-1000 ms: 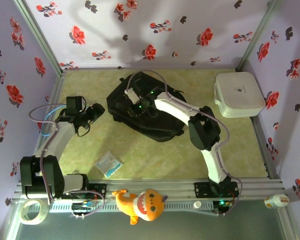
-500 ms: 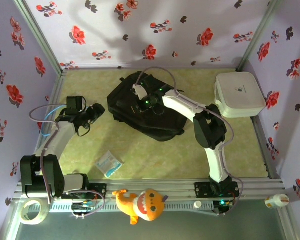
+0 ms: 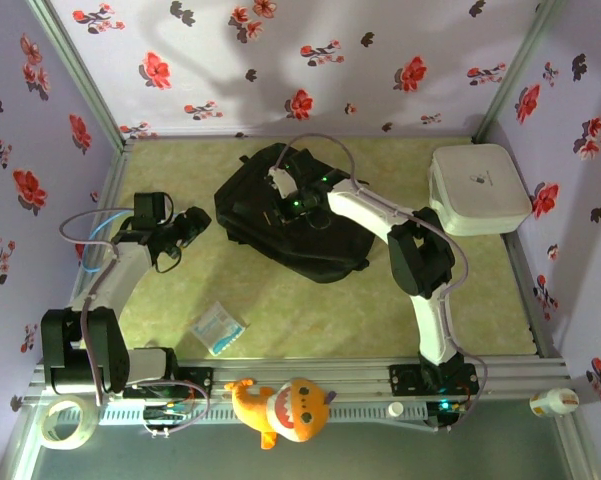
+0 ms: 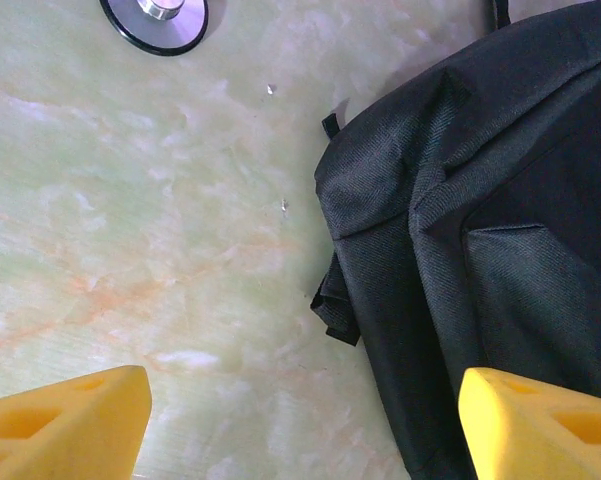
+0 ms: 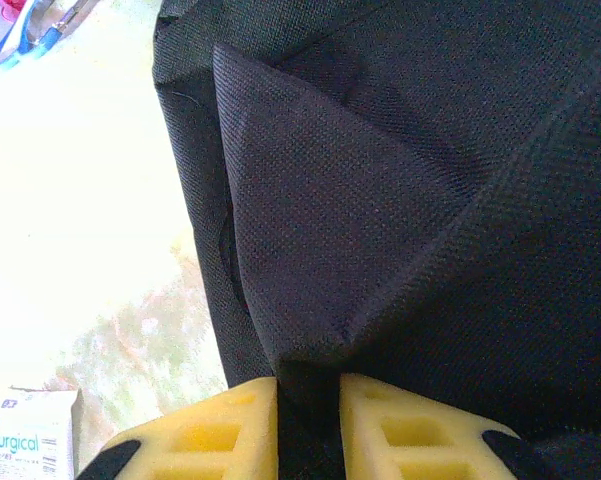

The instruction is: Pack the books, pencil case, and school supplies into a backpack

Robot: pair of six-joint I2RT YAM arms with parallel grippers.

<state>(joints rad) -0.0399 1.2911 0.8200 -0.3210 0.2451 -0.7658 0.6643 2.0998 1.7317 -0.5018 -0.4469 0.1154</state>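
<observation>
Tape in a pale roll (image 3: 60,422) lies at the far left, on the grey ledge below the left arm's base. Above it the left arm bends up along the left side of the marbled yellow-green tabletop (image 3: 460,290). The left gripper (image 3: 193,222) hangs just beside the left edge of the large black fabric backpack (image 3: 325,240). In the left wrist view its two yellow foam fingers (image 4: 65,425) stand wide apart, released, with nothing grasped. Bare tabletop and the backpack's edge (image 4: 480,220) show below the gap. A round metal disc (image 4: 160,12) sits on the table at the top of that view.

Nearer the arms, a flat pale blue-white packet (image 3: 218,327) lies on the table, well apart from the backpack. The right wrist view shows the word "Surgical" printed on it (image 5: 25,435). An orange and yellow plush toy (image 3: 285,408) rests on the metal rail between the two arm bases.

The backpack lies flat in the middle of the table, toward the far wall. The right arm reaches from its base at the lower right across the backpack, and the right gripper (image 3: 292,203) is down on its upper part. In the right wrist view the yellow foam fingers (image 5: 230,430) are nearly together, clenched on a raised fold of the black fabric (image 5: 400,200).

A white rounded-square box (image 3: 478,188) sits in the far right corner, apart from the backpack. A small white bottle (image 3: 553,402) lies off the table at the lower right.
</observation>
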